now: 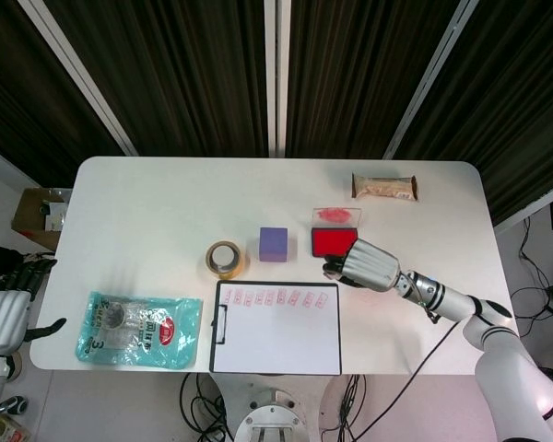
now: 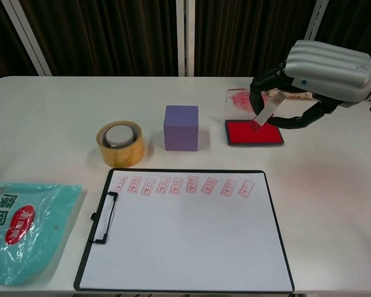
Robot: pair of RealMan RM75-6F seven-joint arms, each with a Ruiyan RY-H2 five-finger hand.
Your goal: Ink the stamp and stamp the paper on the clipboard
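Note:
My right hand (image 2: 324, 71) (image 1: 370, 265) holds a small white stamp (image 2: 263, 113) tilted, its red tip held high in front of the red ink pad (image 2: 253, 133) (image 1: 334, 242). The pad's clear lid (image 2: 244, 101) stands open behind it. The clipboard (image 2: 93, 219) (image 1: 219, 322) lies near the front edge with white paper (image 2: 185, 241) carrying a row of several red stamp marks (image 2: 182, 185) along its top. My left hand (image 1: 5, 318) hangs off the table's left side, fingers apart, holding nothing.
A roll of tape (image 2: 120, 143) and a purple cube (image 2: 181, 127) sit behind the clipboard. A teal plastic bag (image 2: 21, 229) lies at the front left. A snack packet (image 2: 303, 90) lies at the back right.

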